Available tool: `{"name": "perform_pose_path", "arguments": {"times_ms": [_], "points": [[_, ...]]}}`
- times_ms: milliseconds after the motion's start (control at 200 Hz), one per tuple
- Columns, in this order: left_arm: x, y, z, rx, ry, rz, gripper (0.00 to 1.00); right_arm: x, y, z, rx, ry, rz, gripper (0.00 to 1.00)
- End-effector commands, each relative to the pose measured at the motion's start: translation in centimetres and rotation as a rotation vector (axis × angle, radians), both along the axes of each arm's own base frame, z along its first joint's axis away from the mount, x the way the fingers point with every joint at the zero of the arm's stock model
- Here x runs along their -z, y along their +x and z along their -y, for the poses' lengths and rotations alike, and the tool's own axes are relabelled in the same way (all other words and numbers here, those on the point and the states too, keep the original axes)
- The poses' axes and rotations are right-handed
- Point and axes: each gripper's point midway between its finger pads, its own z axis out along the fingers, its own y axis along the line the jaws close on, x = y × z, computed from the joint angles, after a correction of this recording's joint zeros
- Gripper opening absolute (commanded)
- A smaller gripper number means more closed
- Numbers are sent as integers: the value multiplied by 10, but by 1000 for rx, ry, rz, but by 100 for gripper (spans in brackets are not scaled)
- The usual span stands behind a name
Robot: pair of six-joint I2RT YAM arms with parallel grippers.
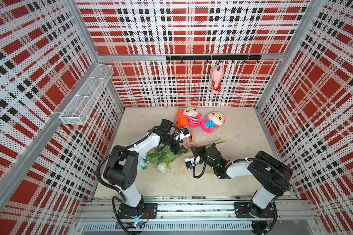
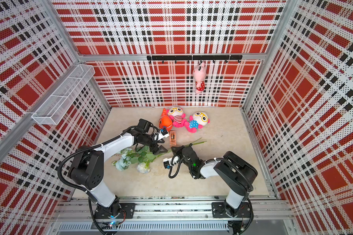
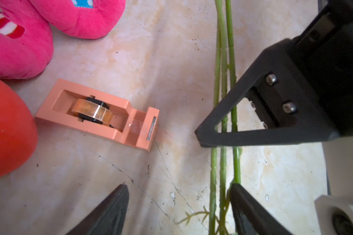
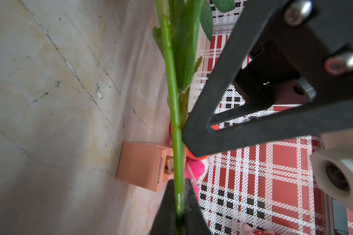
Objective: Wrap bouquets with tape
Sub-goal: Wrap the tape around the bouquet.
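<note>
The bouquets (image 1: 161,156) (image 2: 139,157) lie as one bunch of white and pale-blue roses on the floor, long green stems (image 3: 223,61) pointing toward the right arm. My right gripper (image 1: 194,150) (image 4: 178,183) is shut on the stems (image 4: 171,71) partway along them. My left gripper (image 1: 180,149) (image 3: 177,186) hovers open over the stems just beside it, the stems lying close against one finger (image 3: 245,203). The tape (image 1: 190,140) (image 2: 173,138) (image 3: 98,114), a peach dispenser with a clear roll, stands on the floor just behind both grippers, also visible in the right wrist view (image 4: 141,164).
An orange plush fish (image 1: 180,122) and two pink dolls (image 1: 192,118) (image 1: 212,122) lie behind the tape near the back wall. A pink plush (image 1: 216,79) hangs from the hook rail (image 1: 212,57). A wire basket (image 1: 86,97) juts from the left wall.
</note>
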Motion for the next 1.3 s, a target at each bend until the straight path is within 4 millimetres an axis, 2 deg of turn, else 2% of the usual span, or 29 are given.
{"name": "perform_pose_path", "arguments": {"times_ms": [0,55,125,261,366,511,711,902,1007,1082,1172,1298], "points": [[-34,-8,-5,69,-78,77,83,-23,-1,-9,-25,65,61,0],[-46,-12,-5,77,-98,118,85,-23,-1,-10,-25,65,60,0],[-52,-13,-5,56,-99,155,86,-24,-1,-10,-26,70,61,0],[-46,-20,-6,5,-100,153,84,-25,0,-11,-27,68,63,0],[-28,-17,-11,-75,-48,152,86,-27,0,-12,-34,77,60,0],[-10,-16,-11,-92,-10,109,86,-29,0,-14,-38,77,63,0],[6,-5,-8,-128,54,106,86,-28,1,-15,-42,75,66,0],[13,6,0,-104,74,91,79,-24,2,-17,-43,63,72,0],[19,2,7,-61,81,60,71,-23,2,-17,-41,65,71,0],[24,-1,9,-43,89,34,61,-24,2,-17,-40,74,67,0],[26,-2,8,-38,92,29,44,-22,3,-17,-37,73,60,0],[23,-2,7,-32,87,41,31,-15,3,-18,-35,62,29,0]]}}
